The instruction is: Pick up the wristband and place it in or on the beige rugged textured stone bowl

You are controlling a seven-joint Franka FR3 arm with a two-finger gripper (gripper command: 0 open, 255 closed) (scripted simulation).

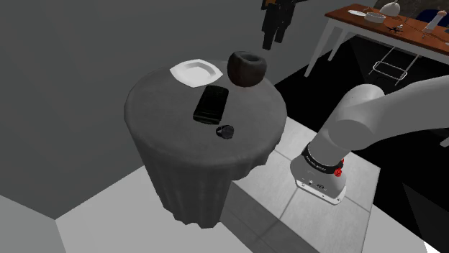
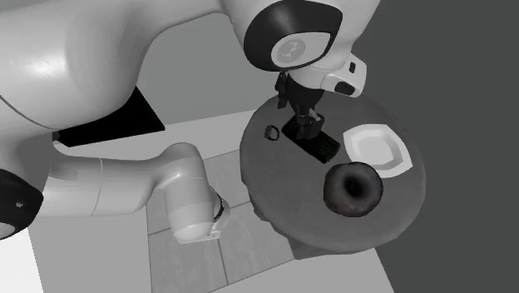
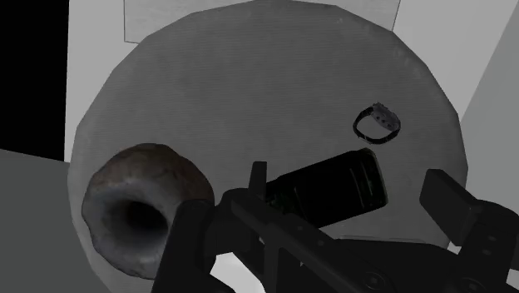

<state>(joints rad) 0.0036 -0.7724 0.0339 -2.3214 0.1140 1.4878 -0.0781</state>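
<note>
The wristband (image 1: 226,131) (image 2: 271,131) (image 3: 377,123) is a small dark ring lying on the round grey-draped table (image 1: 165,108) near the edge closest to the arm's base. The bowl (image 1: 246,67) (image 2: 353,189) (image 3: 137,212) is rough, dark brown-grey stone and stands upright at the table's opposite side. My gripper (image 1: 269,39) (image 2: 303,121) (image 3: 333,241) hangs well above the table, over the black slab, open, with nothing between its fingers (image 3: 200,241). The wristband lies apart from it, off to one side.
A flat black slab like a phone (image 1: 211,104) (image 2: 320,147) (image 3: 333,187) lies mid-table between wristband and bowl. A white plate (image 1: 194,72) (image 2: 378,148) sits beside the bowl. A wooden table (image 1: 388,29) with small items stands at the shoulder view's upper right.
</note>
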